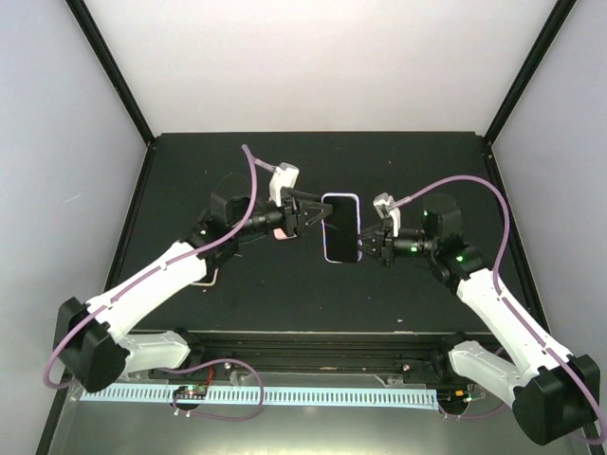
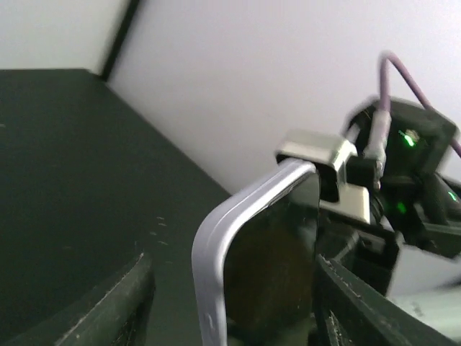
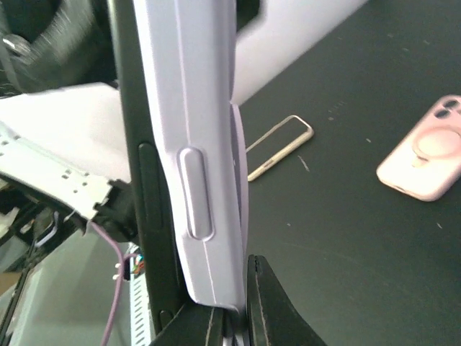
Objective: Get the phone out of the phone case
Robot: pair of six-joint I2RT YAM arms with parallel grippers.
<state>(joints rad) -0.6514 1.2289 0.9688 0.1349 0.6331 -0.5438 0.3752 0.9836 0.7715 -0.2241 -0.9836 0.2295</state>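
Black bench (image 1: pixel 285 303) below everything. Reaching inward over it, two arms: left arm (image 1: pixel 156 275) stretched up and rightward from its near-left base, wrist turned toward centre; right arm (image 1: pixel 503 313) angled up and leftward from the near-right base, wrist facing the other. Held up between them, off the bench, one phone (image 1: pixel 341 227), dark screen toward the top camera, long side running away from the bases, its right edge out of its lavender case (image 3: pixel 194 108). Right fingers (image 3: pixel 270 310) clenched on the case's right edge only. Left fingers (image 2: pixel 346 303) astride the opposite edge, one close against the screen, the other seemingly apart from the case back; cannot tell whether pressing. Lying on the bench beneath the left wrist, one loose pink case (image 3: pixel 425 158), back up, with a ring on it. Nearer the left arm, one thin gold frame (image 3: pixel 281 144), flat, apart from the pink case. Two cases in all, one frame, one phone.
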